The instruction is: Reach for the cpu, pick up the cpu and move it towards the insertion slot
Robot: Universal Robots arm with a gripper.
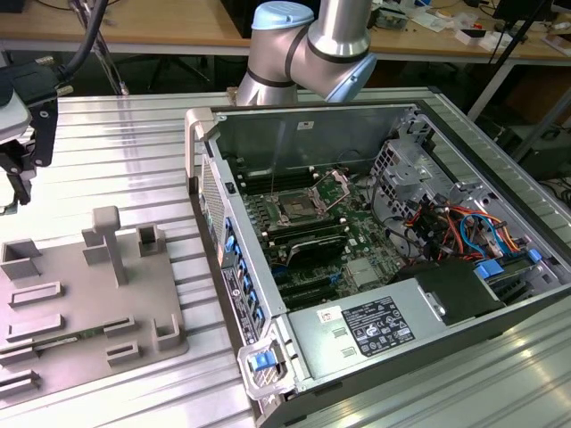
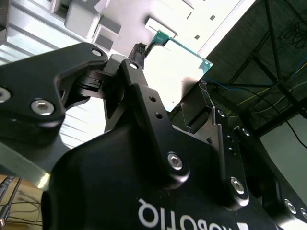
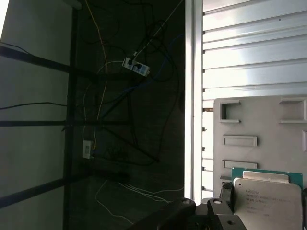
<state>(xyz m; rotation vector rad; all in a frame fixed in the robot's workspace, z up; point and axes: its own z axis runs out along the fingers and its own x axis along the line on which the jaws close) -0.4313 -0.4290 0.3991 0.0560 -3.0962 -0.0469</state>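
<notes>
The cpu (image 2: pixel 178 67) is a flat chip with a bright metal top and a thin green rim, and in both wrist views it sits between my black fingers. The first wrist view shows its silvery plate (image 3: pixel 268 199) beside one finger (image 3: pixel 225 195), over the edge of the grey fixture plate. My gripper (image 2: pixel 173 72) is shut on the cpu's edges. In the exterior view the gripper (image 1: pixel 15 178) hangs at the far left, above the ribbed table. The insertion slot (image 1: pixel 297 210), a shiny square frame with a dark centre, lies on the motherboard inside the open computer case, near the exterior view's middle.
A grey fixture plate (image 1: pixel 80 294) with raised holders lies on the ribbed metal table (image 1: pixel 125 152). The open computer case (image 1: pixel 207 169) stands to its right, with a power supply (image 1: pixel 366 325), drive cage and coloured cables (image 1: pixel 464 232). The arm's base (image 1: pixel 303 45) rises behind the case.
</notes>
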